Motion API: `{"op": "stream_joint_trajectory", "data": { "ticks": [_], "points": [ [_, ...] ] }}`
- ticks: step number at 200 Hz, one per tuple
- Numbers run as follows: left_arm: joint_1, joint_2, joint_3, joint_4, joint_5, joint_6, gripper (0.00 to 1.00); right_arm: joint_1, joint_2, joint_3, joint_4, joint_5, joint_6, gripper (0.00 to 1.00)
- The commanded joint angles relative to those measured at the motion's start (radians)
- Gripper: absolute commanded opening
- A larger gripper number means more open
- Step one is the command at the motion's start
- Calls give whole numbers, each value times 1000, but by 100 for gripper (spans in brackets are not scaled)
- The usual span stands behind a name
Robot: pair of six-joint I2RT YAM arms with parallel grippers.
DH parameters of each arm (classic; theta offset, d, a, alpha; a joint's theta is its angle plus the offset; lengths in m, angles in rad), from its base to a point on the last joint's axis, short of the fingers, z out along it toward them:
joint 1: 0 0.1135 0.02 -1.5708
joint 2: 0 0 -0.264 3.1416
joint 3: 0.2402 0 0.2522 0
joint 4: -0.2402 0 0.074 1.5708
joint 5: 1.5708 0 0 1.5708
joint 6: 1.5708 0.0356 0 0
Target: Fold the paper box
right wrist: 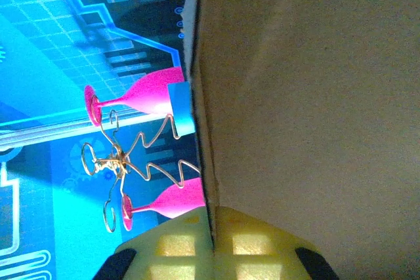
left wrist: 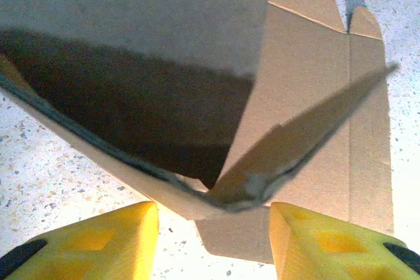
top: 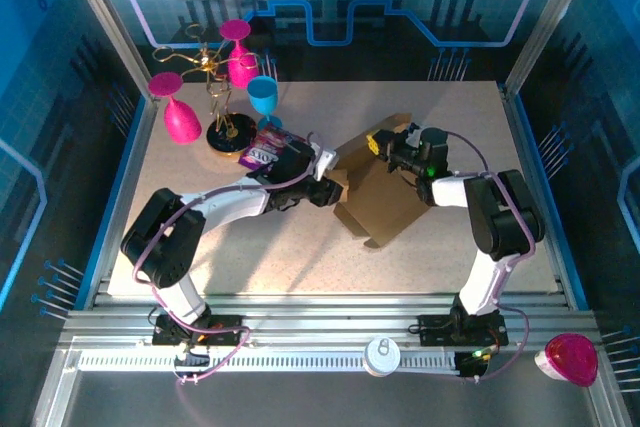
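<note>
The paper box (top: 385, 202) is a brown cardboard sheet lying partly folded in the middle of the table. My right gripper (top: 388, 147) is at its far edge, and in the right wrist view that gripper (right wrist: 213, 248) is shut on the thin edge of an upright cardboard panel (right wrist: 308, 129). My left gripper (top: 330, 187) is at the box's left corner. Its yellow fingers (left wrist: 105, 240) stand apart in the left wrist view. A raised, folded corner of the box (left wrist: 236, 195) sits just ahead of the gap, and neither finger touches it.
A wire rack (top: 222, 97) with pink and blue goblets stands at the back left. A purple snack packet (top: 262, 152) lies beside the rack's base, close to my left arm. Another pink goblet (top: 568, 359) lies on the rail at the near right.
</note>
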Motion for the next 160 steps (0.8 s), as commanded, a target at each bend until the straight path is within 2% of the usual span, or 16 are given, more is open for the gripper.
{"op": "stream_joint_trajectory", "data": {
  "ticks": [1, 68, 113, 160],
  "points": [
    [-20, 20, 12, 27, -42, -13, 49, -17, 39, -28, 120, -59, 26, 0],
    [-45, 35, -7, 60, -114, -33, 49, -34, 70, -45, 186, -74, 40, 0],
    [-65, 53, -28, 161, -172, -66, 48, -38, 69, -46, 182, -75, 45, 0],
    [-100, 71, -48, 286, -321, -123, 48, -37, 62, -42, 180, -71, 48, 0]
  ]
}}
